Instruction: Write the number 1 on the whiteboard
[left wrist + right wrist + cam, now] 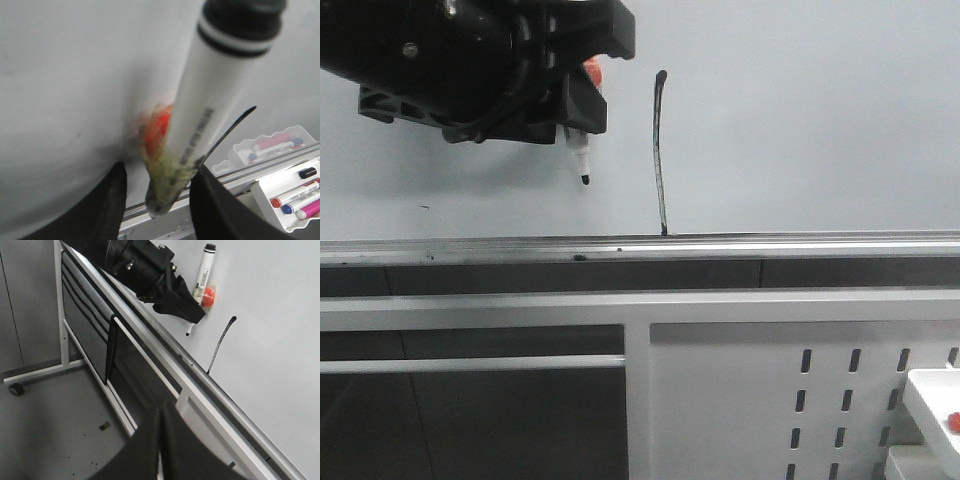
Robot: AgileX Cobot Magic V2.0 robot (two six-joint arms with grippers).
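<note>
One stroke is already on the whiteboard (800,130): the number 1 (660,150), a thin, slightly curved black line with a heavier blob at its top, running down until it meets the silver rail (720,246) at the board's lower edge. By my reading, your writing is done, and what remains is only to back the open pincer away from the pen, which is already parked on the board.

Your left pincer (582,100) is open around the marker (582,160), with the black nib pointing down below the fingers. The number 1 stands just to the right of that nib in the front view, near but clearly apart from it. In the right wrist view the nib looks lifted off the board surface, though you cannot be sure of the gap from these angles. A red-orange blob (210,295) sits at the grip beside the marker's barrel; what it is cannot be told.

Your right pincer (160,440) shows only as two dark fingers lying together, with nothing between them, well away from the board.

Off to the side of the left pincer, beyond the rail, a white tray of spare markers (295,197) is visible.

One caution: the stroke reaches the rail, so any retouching there risks smearing.
</note>
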